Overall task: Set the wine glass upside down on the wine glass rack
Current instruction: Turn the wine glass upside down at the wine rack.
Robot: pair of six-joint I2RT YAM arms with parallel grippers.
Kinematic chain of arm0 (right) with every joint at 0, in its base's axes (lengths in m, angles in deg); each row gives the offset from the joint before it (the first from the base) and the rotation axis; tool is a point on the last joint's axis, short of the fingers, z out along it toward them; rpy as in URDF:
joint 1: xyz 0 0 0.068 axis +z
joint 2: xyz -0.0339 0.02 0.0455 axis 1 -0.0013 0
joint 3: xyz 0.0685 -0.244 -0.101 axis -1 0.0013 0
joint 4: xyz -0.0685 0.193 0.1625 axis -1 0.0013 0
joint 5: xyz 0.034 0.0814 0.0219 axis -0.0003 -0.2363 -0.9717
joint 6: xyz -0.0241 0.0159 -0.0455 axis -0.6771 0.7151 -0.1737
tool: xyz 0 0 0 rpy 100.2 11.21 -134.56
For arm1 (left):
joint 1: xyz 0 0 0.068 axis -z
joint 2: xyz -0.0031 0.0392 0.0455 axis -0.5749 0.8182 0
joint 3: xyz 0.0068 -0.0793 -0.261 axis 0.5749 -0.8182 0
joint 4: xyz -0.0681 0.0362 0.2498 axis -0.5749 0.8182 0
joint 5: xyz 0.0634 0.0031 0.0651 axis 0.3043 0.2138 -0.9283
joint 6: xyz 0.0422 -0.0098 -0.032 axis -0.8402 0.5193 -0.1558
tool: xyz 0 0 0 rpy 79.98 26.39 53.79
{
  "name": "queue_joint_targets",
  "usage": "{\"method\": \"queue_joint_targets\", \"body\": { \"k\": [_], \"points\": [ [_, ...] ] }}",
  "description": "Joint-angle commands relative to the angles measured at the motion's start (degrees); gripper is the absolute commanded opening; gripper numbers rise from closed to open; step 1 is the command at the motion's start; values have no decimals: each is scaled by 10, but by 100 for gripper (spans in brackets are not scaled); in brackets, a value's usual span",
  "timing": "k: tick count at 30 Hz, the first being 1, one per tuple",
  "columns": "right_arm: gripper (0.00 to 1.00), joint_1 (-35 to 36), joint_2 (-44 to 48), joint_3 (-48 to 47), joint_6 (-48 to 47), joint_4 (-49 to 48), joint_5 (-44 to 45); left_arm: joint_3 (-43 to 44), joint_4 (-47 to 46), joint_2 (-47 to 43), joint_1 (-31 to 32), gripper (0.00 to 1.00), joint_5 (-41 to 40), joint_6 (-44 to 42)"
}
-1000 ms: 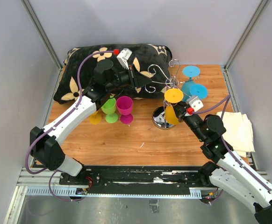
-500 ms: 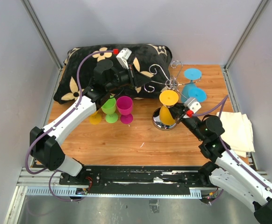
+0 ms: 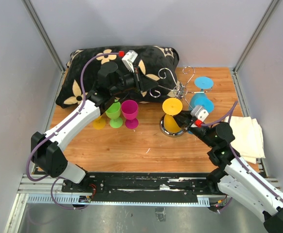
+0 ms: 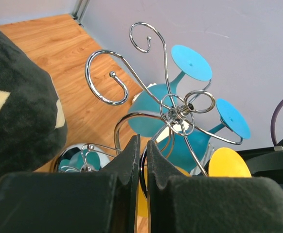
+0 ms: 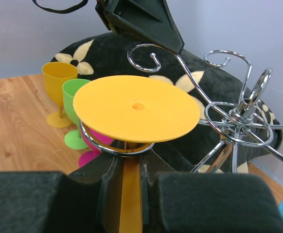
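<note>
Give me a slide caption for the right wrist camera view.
Right gripper holds the inverted yellow wine glass by its stem, foot disc above a chrome loop of the wine glass rack.

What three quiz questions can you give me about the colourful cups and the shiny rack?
1. True or false: the yellow wine glass held in the right tool is upside down.
2. How many blue glasses hang on the wine glass rack? A one, B two, C four.
3. Fill in the gap: the ____ tool is pinching one of the rack's curly wire arms.

Key: 1 true. 2 B. 3 left, the left tool.
</note>
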Motion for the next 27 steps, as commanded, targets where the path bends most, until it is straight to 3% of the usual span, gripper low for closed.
{"method": "queue_joint_targets", "body": {
  "k": [1,18,27],
  "points": [
    [3,0,10,-2,-4,-38,-67,-5,32,2,11,1,12,-6],
    [23,0,-3,-7,39,-72,-83,-5,35,4,11,0,10,-7],
    [21,0,15,1,38,-75,-83,-5,35,4,12,0,9,-6]
  ]
}}
